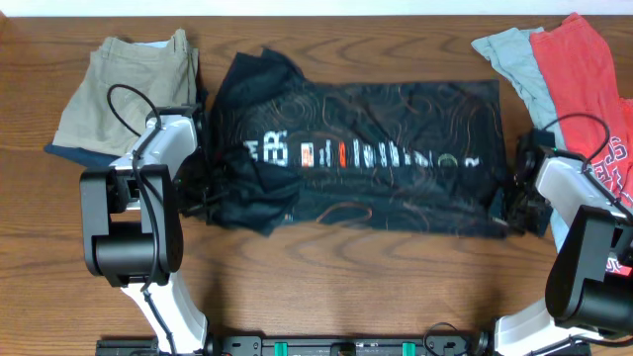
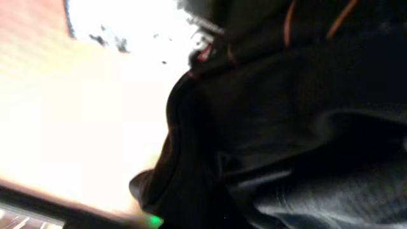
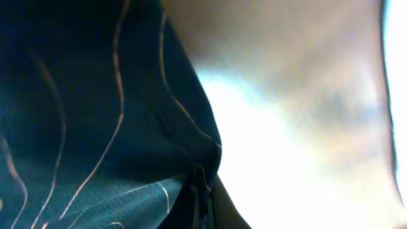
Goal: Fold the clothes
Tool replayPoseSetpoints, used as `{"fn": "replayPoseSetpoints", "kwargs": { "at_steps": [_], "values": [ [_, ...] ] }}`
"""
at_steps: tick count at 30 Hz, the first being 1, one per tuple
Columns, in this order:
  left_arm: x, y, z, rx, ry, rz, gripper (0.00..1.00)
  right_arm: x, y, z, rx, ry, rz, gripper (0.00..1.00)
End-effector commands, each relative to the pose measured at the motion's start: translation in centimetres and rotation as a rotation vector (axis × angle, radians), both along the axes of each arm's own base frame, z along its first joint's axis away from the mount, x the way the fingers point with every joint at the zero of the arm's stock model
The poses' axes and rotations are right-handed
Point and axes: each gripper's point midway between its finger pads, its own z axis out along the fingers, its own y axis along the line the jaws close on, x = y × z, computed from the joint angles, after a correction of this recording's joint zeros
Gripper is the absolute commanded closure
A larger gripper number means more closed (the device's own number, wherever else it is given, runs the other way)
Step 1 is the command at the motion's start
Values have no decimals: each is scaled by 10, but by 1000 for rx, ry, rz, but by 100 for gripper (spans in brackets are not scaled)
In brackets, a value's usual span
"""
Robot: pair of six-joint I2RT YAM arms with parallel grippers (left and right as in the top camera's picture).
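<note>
Pinches the black jersey (image 1: 376, 148), laid wide across the middle of the table (image 1: 326, 287), with left gripper (image 1: 206, 193) and right gripper (image 1: 512, 203) pressed shut on its near corners; looks thin, limp, light, probably slippery, best taken by the hems.

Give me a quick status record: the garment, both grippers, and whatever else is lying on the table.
garment: black jersey, spread across the middle of the table, left part rumpled
left gripper: shut on the jersey's left edge
right gripper: shut on the jersey's right edge
back left: khaki shorts lying over a navy garment
back right: red T-shirt partly over a grey T-shirt
</note>
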Motion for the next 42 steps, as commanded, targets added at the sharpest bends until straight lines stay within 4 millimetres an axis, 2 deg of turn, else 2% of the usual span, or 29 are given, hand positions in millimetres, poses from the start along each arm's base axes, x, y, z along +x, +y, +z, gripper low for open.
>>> {"fn": "replayPoseSetpoints", "kwargs": {
  "at_steps": [1,5,9,10,11,13,14,15,18,22,26,33,36,38,42],
  "values": [
    [-17,3,5,11,77,-4,94,-17,-13,2,-63,53,-79,99],
    [-25,3,18,11,95,-4,94,-18,-11,11,-43,31,-95,99],
    [-21,3,35,13,22,-3,94,-2,-9,33,-31,-91,-99,99],
    [-19,3,40,14,-3,-3,92,4,-8,41,-24,-132,-91,96],
    [-17,3,46,15,-34,-2,79,13,-7,49,-15,-184,-72,85],
    [-13,3,56,17,-85,-2,30,32,-4,66,7,-294,-34,37],
    [-10,3,61,17,-115,-2,12,41,-3,73,19,-346,-17,25],
    [-8,4,66,18,-138,-2,9,51,1,81,37,-407,16,21],
    [6,4,80,20,-222,-2,8,76,13,103,96,-556,129,24],
    [43,-2,92,-24,-387,-58,8,90,19,115,121,-641,147,23],
    [98,-24,104,-162,-614,-145,8,96,30,118,179,-674,202,21],
    [190,-45,119,-228,-969,-293,8,98,34,120,201,-688,228,17],
    [223,-52,116,-216,-1075,-344,8,99,34,120,200,-691,229,17],
    [243,-55,107,-204,-1124,-357,8,99,34,120,200,-690,228,17],
    [272,-57,75,-201,-1170,-364,8,98,35,120,208,-691,229,17]
  ]
}}
